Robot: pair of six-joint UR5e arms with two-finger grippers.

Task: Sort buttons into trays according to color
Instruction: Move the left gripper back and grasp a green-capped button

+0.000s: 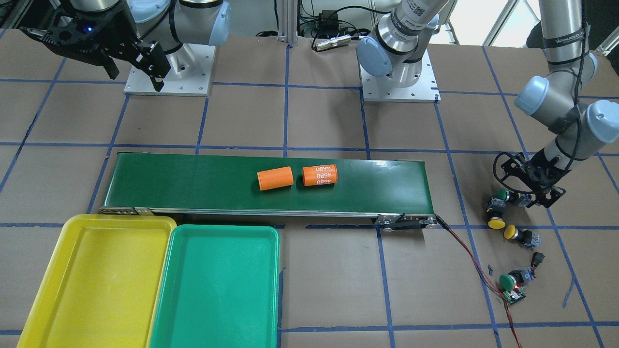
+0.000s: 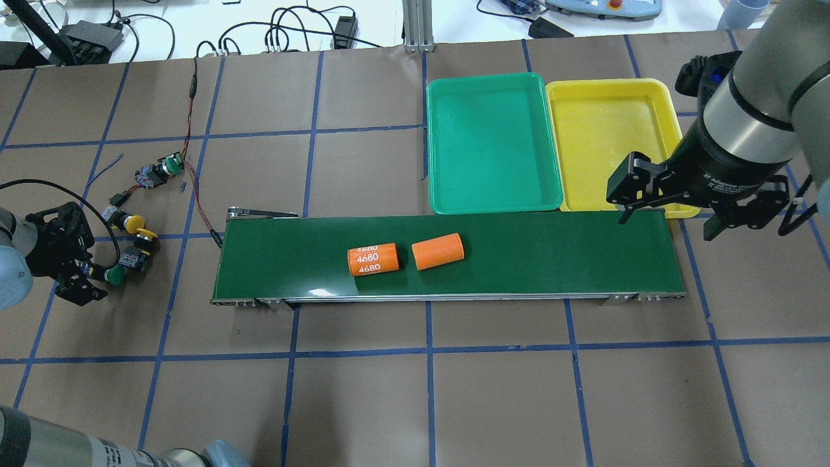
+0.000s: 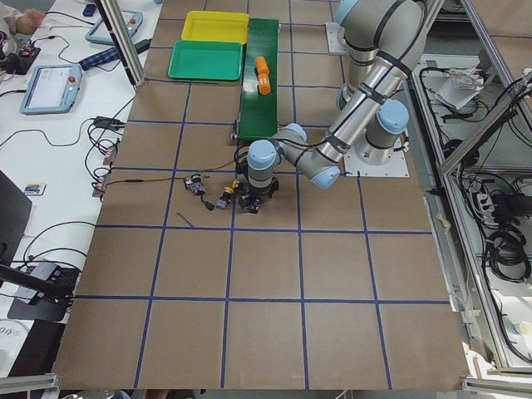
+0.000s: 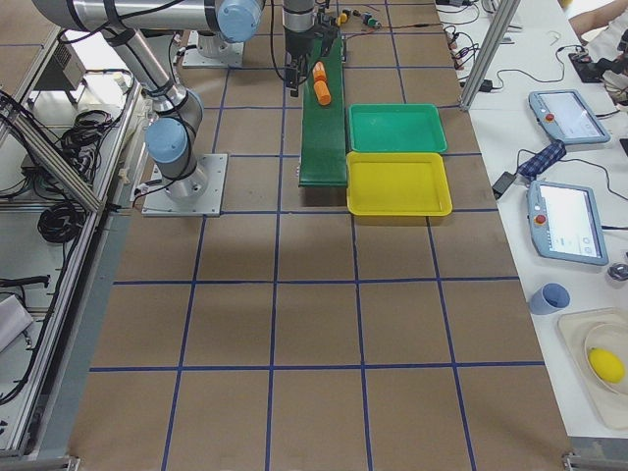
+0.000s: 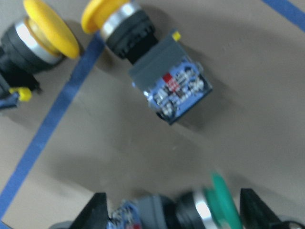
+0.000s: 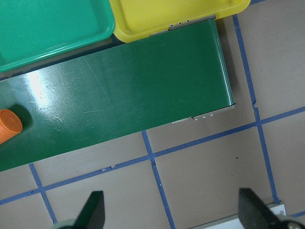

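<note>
My left pincer [image 5: 174, 213] stands wide around a green button [image 5: 220, 206], whose body is blurred and cut off at the wrist view's lower edge. Two yellow buttons [image 5: 47, 33] lie just farther off. My right pincer [image 6: 174, 214] hangs wide over the taped brown surface [image 6: 205, 186] beside the belt [image 6: 119, 95]'s right end. The green tray [image 6: 47, 28] and yellow tray [image 6: 181, 12] sit on the belt's far side.

1 yellow tray [image 1: 96, 282], 1 green tray [image 1: 217, 290], dark-green belt [image 1: 193, 179].
</note>
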